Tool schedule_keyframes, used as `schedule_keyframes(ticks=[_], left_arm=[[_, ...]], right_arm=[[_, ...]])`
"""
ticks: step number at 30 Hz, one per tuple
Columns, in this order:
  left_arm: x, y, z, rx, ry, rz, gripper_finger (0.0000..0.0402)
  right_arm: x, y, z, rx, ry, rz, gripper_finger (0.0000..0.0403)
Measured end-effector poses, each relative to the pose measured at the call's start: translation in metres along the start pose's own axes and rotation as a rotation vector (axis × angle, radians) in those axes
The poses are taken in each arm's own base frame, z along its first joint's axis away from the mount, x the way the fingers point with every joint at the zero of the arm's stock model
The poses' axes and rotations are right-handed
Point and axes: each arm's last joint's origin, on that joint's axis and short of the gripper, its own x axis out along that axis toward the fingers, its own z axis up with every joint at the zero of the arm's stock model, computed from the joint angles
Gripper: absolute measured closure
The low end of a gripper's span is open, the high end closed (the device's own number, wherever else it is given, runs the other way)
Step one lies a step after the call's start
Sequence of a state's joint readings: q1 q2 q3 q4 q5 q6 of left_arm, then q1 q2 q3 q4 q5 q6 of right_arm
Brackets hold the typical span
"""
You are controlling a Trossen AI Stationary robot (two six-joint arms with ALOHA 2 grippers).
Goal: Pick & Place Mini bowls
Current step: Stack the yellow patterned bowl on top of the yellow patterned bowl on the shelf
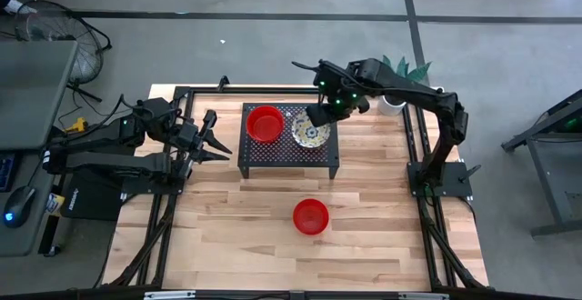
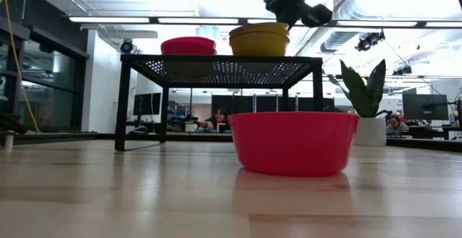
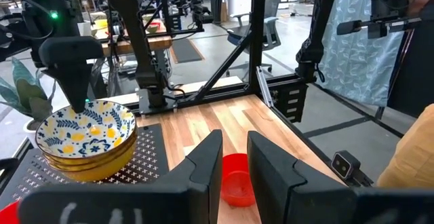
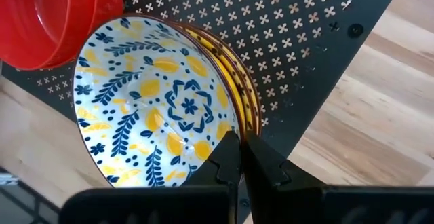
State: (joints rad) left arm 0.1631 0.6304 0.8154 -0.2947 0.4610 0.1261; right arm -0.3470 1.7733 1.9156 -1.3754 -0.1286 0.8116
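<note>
Wooden counter [image 1: 236, 218] carries black perforated stand [image 1: 273, 152]. Your right pincer [image 4: 242, 157] sits directly over rim of patterned bowl stack [image 4: 159, 108] on stand, fingers narrow, pinching top bowl's edge. Left pincer [image 3: 234, 166] waits, slightly parted, empty. Lone red bowl [image 1: 310, 215] lies well apart on counter.

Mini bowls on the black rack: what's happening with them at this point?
The right gripper is at the rim of the top patterned bowl in a stack of cream-yellow bowls on the black perforated rack, fingers pinched nearly together at the rim. A stack of red bowls sits beside it on the rack. One single red bowl rests alone on the wooden table in front of the rack. The left gripper waits open, left of the rack.
</note>
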Motion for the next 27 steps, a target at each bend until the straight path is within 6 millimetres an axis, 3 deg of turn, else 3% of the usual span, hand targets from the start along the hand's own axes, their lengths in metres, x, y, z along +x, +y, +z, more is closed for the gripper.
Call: schedule_keyframes(ticks=[14,27], left_arm=[[0.000,0.000,0.000,-0.002,0.000,0.001,0.0337],[0.000,0.000,0.000,-0.003,0.000,0.002,0.0337]], right_arm=[[-0.001,-0.003,0.004,-0.018,0.029,0.033,0.0400],[-0.001,-0.007,0.010,-0.030,-0.021,0.014,0.0327]])
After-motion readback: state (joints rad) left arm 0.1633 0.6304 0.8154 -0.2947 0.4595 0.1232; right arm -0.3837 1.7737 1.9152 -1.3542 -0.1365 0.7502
